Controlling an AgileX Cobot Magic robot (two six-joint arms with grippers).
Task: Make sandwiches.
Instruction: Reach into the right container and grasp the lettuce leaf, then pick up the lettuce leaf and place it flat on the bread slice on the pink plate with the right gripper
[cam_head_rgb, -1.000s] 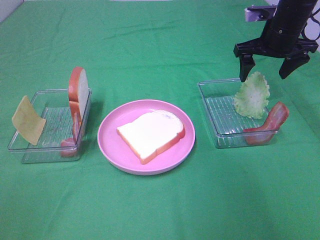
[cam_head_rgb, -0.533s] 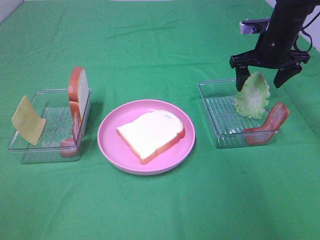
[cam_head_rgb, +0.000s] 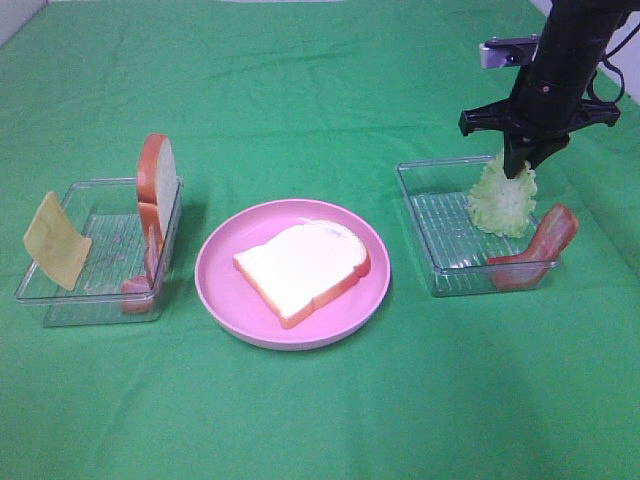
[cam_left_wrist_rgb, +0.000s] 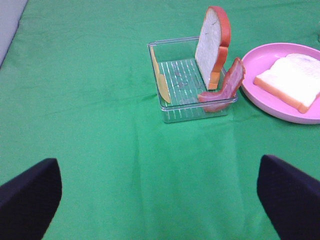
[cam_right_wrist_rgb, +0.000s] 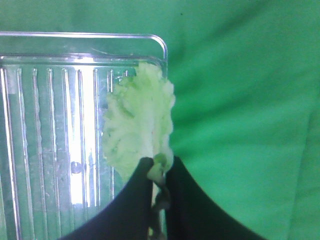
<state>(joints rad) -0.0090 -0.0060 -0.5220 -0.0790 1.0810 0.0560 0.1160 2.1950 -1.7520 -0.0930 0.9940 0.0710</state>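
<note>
Right gripper (cam_head_rgb: 521, 160) closed since frame half second earlier, when its jaws were spread astride leaf. Now clenched on upper edge of lettuce leaf (cam_head_rgb: 503, 200); pinch confirmed in right wrist view. Leaf leaned upright inside right tray (cam_head_rgb: 420, 178), just beside bacon strip (cam_head_rgb: 540, 243). Left gripper (cam_left_wrist_rgb: 157, 165) spread, nothing held, parked above worktop (cam_left_wrist_rgb: 100, 125). Bread slice (cam_head_rgb: 305, 265) laid flat on pink plate (cam_head_rgb: 215, 270), no layer yet added.

Risks judged:
- Thin edge grip lost on lift.
- Floppy leaf dragged over tray wall.
- Tray shifted or bacon strip dislodged.
</note>
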